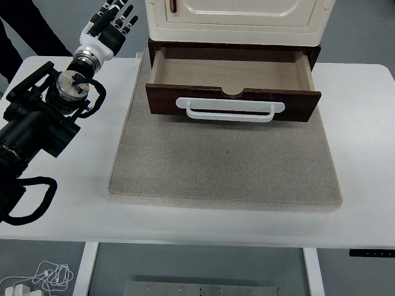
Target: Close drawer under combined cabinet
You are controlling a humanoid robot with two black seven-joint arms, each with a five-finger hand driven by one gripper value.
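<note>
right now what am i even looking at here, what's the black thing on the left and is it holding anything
This is one camera on a humanoid robot, looking steeply down at its work table. The black jointed thing coming in from the left is the robot's left arm. It ends in a left hand with fingers, raised near the top of the picture; the fingers are spread and hold nothing. The right arm is not in the picture.

On the white table lies a grey mat. At its far end stands a cream cabinet with a dark wooden drawer under it. The drawer is pulled out, looks empty, and has a white handle. Nothing touches it yet.
</note>
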